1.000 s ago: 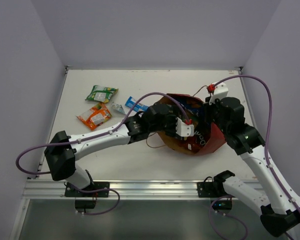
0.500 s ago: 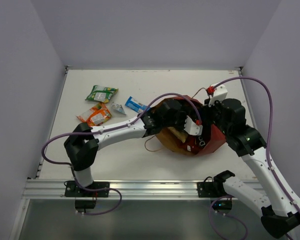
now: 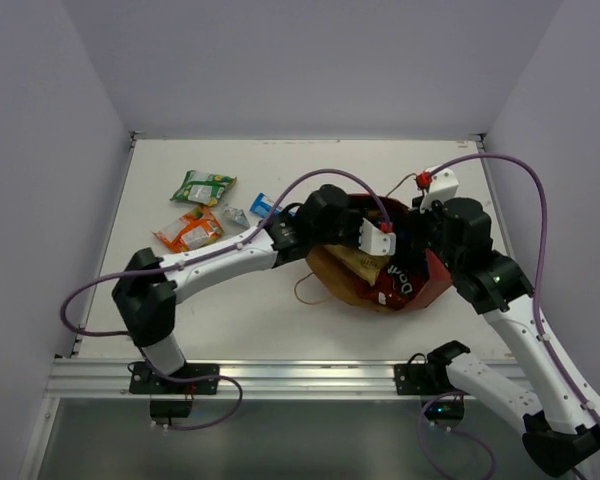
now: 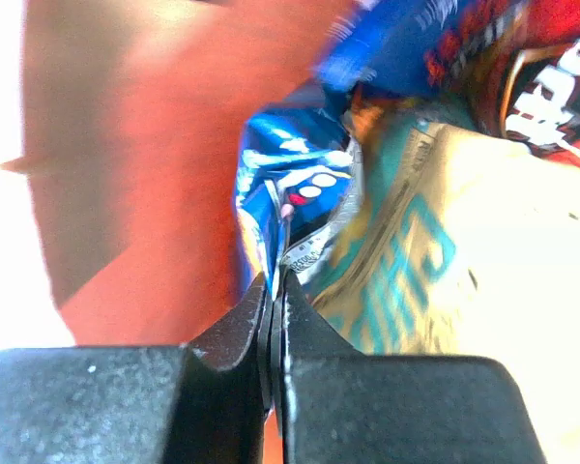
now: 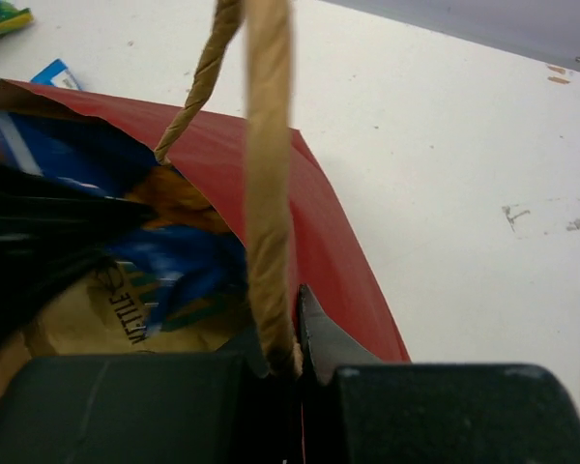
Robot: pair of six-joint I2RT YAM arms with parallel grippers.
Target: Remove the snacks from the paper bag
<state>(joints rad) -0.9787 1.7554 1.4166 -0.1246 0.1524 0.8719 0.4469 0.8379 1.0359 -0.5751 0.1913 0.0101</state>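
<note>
Here the left pincer [image 4: 274, 290] is closed, its tips nipping the crimped bottom edge of a blue packet [image 4: 290, 184]. The grip looks thin, only the seal between the jaws. From the tips the packet runs straight ahead and up the wrist frame, its long axis in line with the jaws. A tan bag [image 4: 435, 280] with teal print presses against its right side, and the red wall of the paper bag [image 4: 145, 193] stands on its left.

In the top view the paper bag [image 3: 420, 285] lies right of centre on the tabletop [image 3: 260, 310], mouth facing up, and the left arm reaches in through it. So the packet likely has to come back along that arm, up and leftward. The right pincer [image 5: 290, 333], at the bag's upper right, is clamped on its handle [image 5: 269, 193]. A green pack [image 3: 202, 187] and an orange pack [image 3: 190, 231] already lie at the upper left.
</note>
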